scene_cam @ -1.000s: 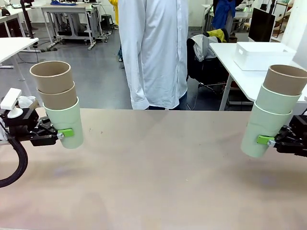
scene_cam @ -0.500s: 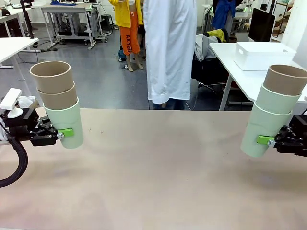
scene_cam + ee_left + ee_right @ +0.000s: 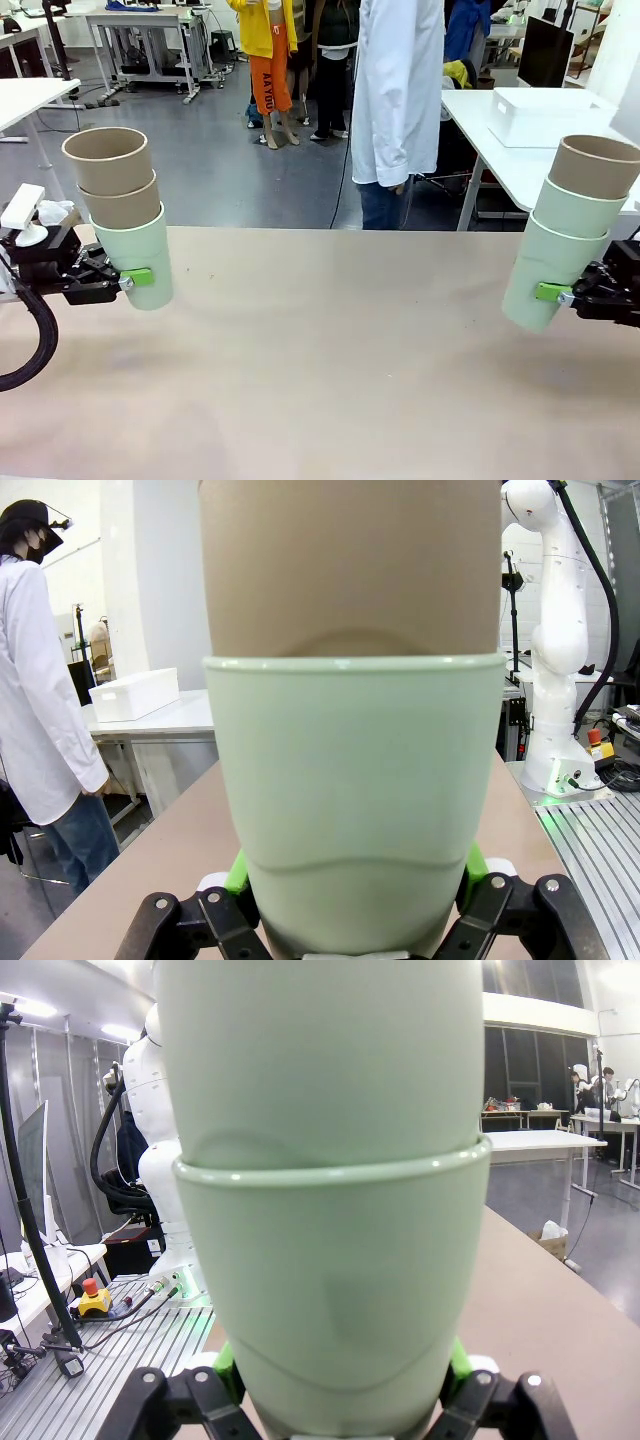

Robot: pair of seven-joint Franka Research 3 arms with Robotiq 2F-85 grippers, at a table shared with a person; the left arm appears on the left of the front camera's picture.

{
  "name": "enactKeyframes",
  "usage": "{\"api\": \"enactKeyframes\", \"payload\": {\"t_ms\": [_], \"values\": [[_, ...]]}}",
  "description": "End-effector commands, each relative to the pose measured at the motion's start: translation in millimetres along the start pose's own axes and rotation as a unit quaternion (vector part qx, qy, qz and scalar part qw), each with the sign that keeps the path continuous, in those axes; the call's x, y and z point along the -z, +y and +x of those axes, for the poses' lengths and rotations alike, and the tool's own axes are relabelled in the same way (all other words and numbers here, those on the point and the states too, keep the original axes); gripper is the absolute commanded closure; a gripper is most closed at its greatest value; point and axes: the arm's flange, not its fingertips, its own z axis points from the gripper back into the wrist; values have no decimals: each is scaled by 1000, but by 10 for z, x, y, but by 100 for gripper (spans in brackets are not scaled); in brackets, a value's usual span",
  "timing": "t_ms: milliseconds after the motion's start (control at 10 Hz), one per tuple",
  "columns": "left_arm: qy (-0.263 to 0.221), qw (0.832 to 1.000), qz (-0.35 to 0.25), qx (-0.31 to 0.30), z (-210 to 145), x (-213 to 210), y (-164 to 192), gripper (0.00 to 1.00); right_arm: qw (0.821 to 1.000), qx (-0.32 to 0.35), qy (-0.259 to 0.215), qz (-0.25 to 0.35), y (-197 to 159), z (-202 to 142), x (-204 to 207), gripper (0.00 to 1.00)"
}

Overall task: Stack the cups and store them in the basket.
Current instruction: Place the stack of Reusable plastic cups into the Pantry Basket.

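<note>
The big tan table (image 3: 330, 350) is not where the white basket (image 3: 548, 118) is: it sits on a white side table (image 3: 492, 165) past the far right corner, and I can't see inside it. By the table's left edge, the left gripper (image 3: 132, 279) pinches a green cup (image 3: 138, 250) with two brown cups (image 3: 120, 205) tucked in it, one inside the other. By the right edge, the right gripper (image 3: 553, 293) pinches the other green cup (image 3: 545, 265), which holds a third green cup (image 3: 578, 212) with a brown cup (image 3: 593, 165) on top.
</note>
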Motion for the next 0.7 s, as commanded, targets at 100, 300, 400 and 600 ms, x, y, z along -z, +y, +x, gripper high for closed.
{"api": "enactKeyframes", "payload": {"t_ms": [100,300,400,600], "values": [[-3,1000,-3,8,26,18,-22,15,1000,-6,-4,-3,-10,45,18,15],[-3,1000,-3,8,26,18,-22,15,1000,-6,-4,-3,-10,45,18,15],[-3,1000,-3,8,26,18,-22,15,1000,-6,-4,-3,-10,45,18,15],[-3,1000,-3,8,26,18,-22,15,1000,-6,-4,-3,-10,45,18,15]]}}
